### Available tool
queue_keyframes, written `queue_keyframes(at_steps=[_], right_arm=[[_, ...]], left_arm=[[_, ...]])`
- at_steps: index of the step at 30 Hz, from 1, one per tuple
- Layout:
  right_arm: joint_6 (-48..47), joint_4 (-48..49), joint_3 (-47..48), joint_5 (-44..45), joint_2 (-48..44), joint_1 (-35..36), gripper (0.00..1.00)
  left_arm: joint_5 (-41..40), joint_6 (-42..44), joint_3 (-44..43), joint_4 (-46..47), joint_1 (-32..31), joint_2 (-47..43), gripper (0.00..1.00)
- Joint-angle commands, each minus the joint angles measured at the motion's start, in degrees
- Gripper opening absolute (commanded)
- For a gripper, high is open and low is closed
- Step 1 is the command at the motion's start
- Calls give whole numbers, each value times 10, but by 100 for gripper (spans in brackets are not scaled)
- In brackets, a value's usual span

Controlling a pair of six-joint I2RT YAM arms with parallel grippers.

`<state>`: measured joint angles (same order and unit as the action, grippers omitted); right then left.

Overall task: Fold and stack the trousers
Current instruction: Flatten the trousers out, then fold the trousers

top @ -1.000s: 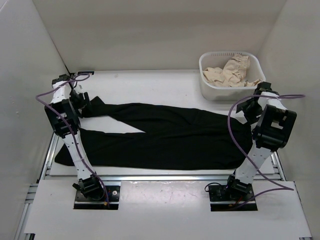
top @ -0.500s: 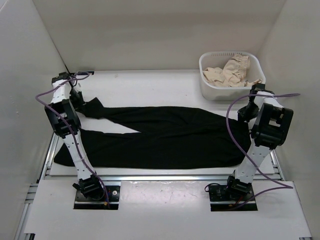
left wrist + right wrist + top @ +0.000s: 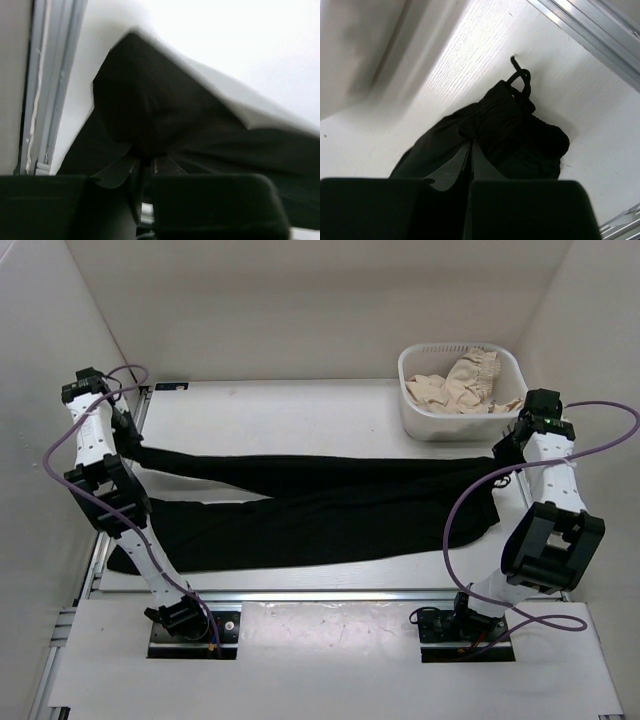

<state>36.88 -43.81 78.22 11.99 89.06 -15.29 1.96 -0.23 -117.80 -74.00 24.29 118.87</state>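
The white surface (image 3: 300,410) fills the middle of the top view, and the trousers (image 3: 320,515) lie across it from the left edge almost to the right. The waist is at the right and the two long legs run to the left. The near leg rests flat toward the lower left of the frame. The far leg is drawn into a taut, narrow band that rises toward the upper left. A white basket (image 3: 412,418) sits in the upper right corner with a beige garment (image 3: 462,378) inside it, close behind the right end of the black cloth. In the left wrist view the left fingers (image 3: 136,167) are pinched shut on the end of the far leg, which hangs off the surface in a tented fold. In the right wrist view the right fingers (image 3: 465,157) are closed tight on the bunched waistband, with its drawstring (image 3: 520,75) trailing onto the surface toward the upper middle of that frame. The step in hand looks like the first lengthwise fold, with both ends of the far edge gripped and raised, ready to be carried over the near leg. The next move probably calls for both arms to travel together toward the bottom of the top view. They would need to keep the cloth stretched so it does not sag or twist, then lower it so the far leg lands squarely on the near one before either grip lets go.
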Motion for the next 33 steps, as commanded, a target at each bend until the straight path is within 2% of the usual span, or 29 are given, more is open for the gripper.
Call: queue_keyframes(at_steps=[1, 4, 5, 9, 10, 11, 12, 15, 16, 19, 22, 28, 33], right_arm=[[-33, 28, -31, 4, -5, -4, 0], [-38, 42, -39, -20, -10, -4, 0], [-38, 42, -44, -21, -10, -4, 0], [-38, 47, -37, -21, 11, 1, 0], [-38, 47, -29, -21, 16, 7, 0], [-38, 47, -16, -21, 27, 7, 0], [-44, 39, -11, -21, 27, 7, 0], [-44, 39, -5, -15, 41, 12, 0], [-44, 34, -5, -15, 41, 12, 0], [-49, 28, 5, -15, 52, 12, 0], [-54, 22, 12, -15, 66, 12, 0], [-54, 5, 28, -7, 84, 26, 0], [-54, 0, 33, -1, 84, 43, 0]], left_arm=[[-13, 2, 26, -14, 13, 1, 23], [-1, 2, 3, -14, 13, 36, 28], [-1, 2, -11, -14, 8, 72, 28], [7, 2, -140, -14, -6, 177, 34], [7, 2, -157, -14, -7, 193, 41], [7, 2, -165, -9, -13, 202, 57], [7, 2, -165, -9, -14, 202, 62], [-7, 2, -83, 45, -14, 134, 78], [-14, 2, -40, 54, -6, 117, 78], [-20, 2, 15, 60, 29, 71, 80], [15, 2, 63, 66, 72, 50, 80], [67, 2, 102, 78, 86, 58, 77], [72, 2, 97, 89, 80, 94, 77]])
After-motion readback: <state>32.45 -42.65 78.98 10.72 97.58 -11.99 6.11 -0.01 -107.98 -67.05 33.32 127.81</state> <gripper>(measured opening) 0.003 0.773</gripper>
